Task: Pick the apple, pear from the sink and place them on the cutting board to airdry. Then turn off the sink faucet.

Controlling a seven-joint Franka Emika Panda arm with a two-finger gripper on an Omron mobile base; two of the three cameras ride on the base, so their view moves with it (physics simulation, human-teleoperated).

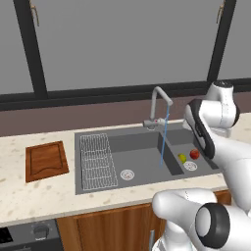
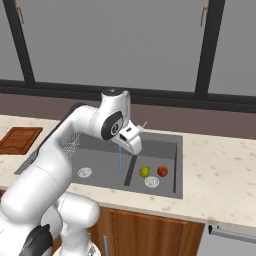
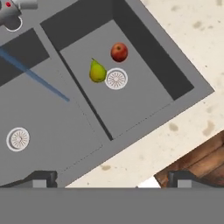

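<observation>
The jaws stand wide open with nothing between them, high above the sink (image 3: 144,52). In its smaller compartment the red apple (image 3: 119,52) lies near the yellow-green pear (image 3: 97,71), which touches a round drain (image 3: 116,79). The left base view shows the cutting board (image 1: 46,161) on the worktop (image 1: 29,196) and the sink faucet (image 1: 158,105) running.

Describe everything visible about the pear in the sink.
The pear is a small yellow-green fruit, wider at one end and tapering to a short dark stem. It lies on its side on the floor of the sink's smaller compartment, beside the round drain, whose rim it appears to touch. The red apple sits close by, apart from it. The blue water stream falls in the larger basin, not on the pear. Nothing grips it.
</observation>
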